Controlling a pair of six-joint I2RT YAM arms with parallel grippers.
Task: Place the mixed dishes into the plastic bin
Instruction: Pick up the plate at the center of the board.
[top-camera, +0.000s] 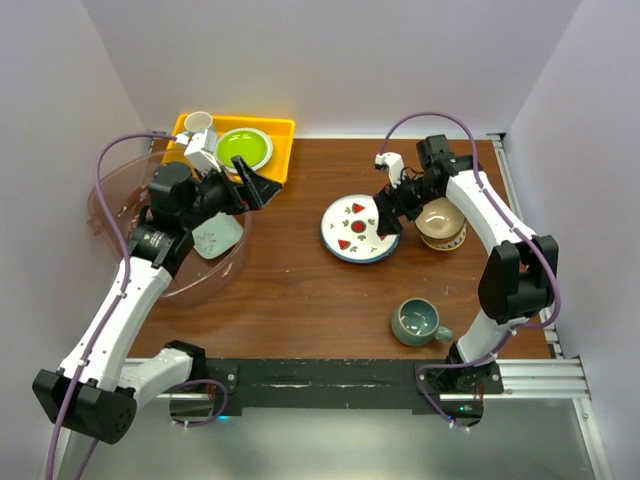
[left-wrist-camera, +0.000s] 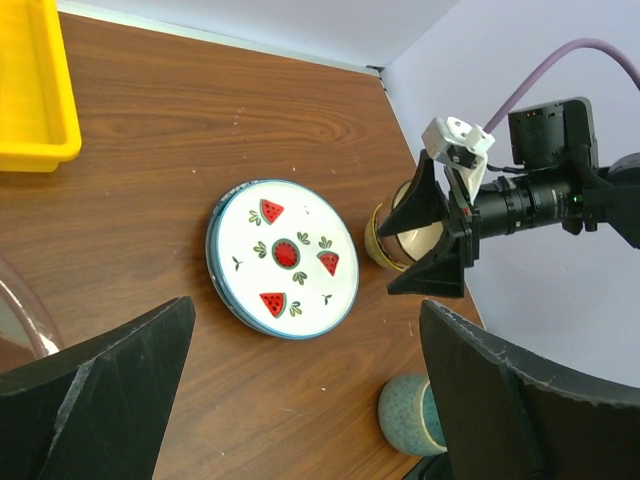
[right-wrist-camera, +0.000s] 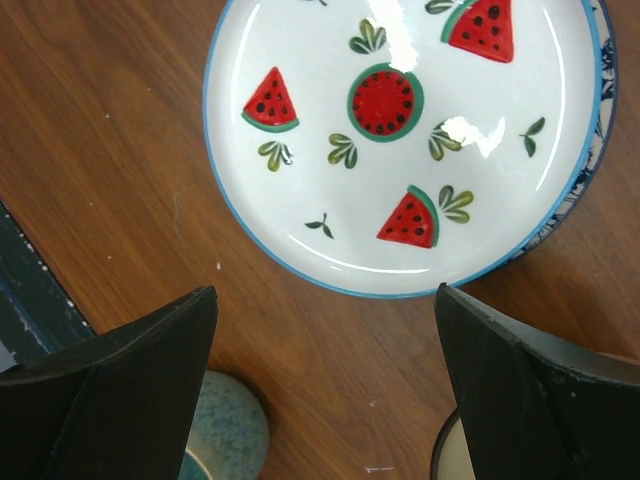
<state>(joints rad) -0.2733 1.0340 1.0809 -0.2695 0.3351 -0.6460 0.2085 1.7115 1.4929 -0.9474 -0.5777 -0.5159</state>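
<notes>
Closest to each wrist camera is its own claw. The left claw (left-wrist-camera: 308, 312) is spread wide and holds nothing. The right claw (right-wrist-camera: 325, 298) is spread just as wide and is also empty.

The brown wooden surface (top-camera: 300, 290) carries everything. The bin (top-camera: 110, 190), round and clear pink, sits at its left edge. The left arm reaches over the bin. Its claw is above the bin's far right rim, near a corner of the yellow tray (top-camera: 282, 128), and points toward the plates.

Inside the bin lies a pale green tray (top-camera: 215, 238), partly hidden by the arm. The yellow tray stands at the far edge just beyond the bin. It holds a lime plate (top-camera: 243, 148) and, to the left of that, a white mug (top-camera: 197, 124).

Near the middle of the surface the watermelon plate (top-camera: 355, 228) lies stacked on a blue-rimmed plate (right-wrist-camera: 592, 165), of which only a sliver of rim shows. The right claw hovers over the stack's right edge without touching it.

Two nested bowls, cream and tan, stand upright just right of the stack. The teal mug (top-camera: 417, 322) stands upright, nearer the arm bases and apart from the other dishes, with its handle pointing right.
</notes>
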